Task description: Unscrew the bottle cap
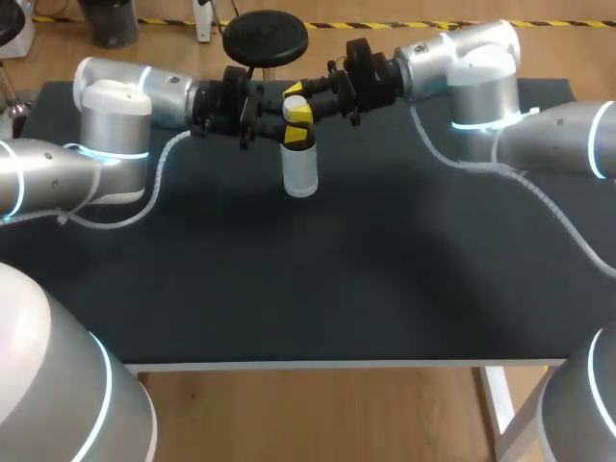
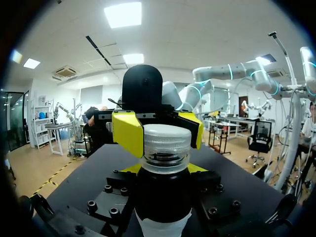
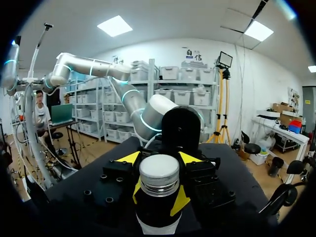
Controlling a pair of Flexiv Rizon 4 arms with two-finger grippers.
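A pale translucent bottle (image 1: pixel 300 169) stands upright at the back middle of the black table. Its ribbed cap (image 1: pixel 294 100) is on top, and both grippers meet there. My left gripper (image 1: pixel 287 135) comes in from the left and is shut on the bottle's dark neck (image 2: pixel 163 190) just under the cap (image 2: pixel 166 144). My right gripper (image 1: pixel 299 112) comes in from the right. Its yellow fingertips (image 2: pixel 127 133) press on the cap from both sides. In the right wrist view the cap (image 3: pixel 159 173) sits between that gripper's fingers.
The black mat (image 1: pixel 318 269) covers the table in front of the bottle. The table's white front edge (image 1: pixel 318 365) runs along the near side. Pale cable hoses lie on the mat beside the left arm (image 1: pixel 159 178) and the right arm (image 1: pixel 539 197).
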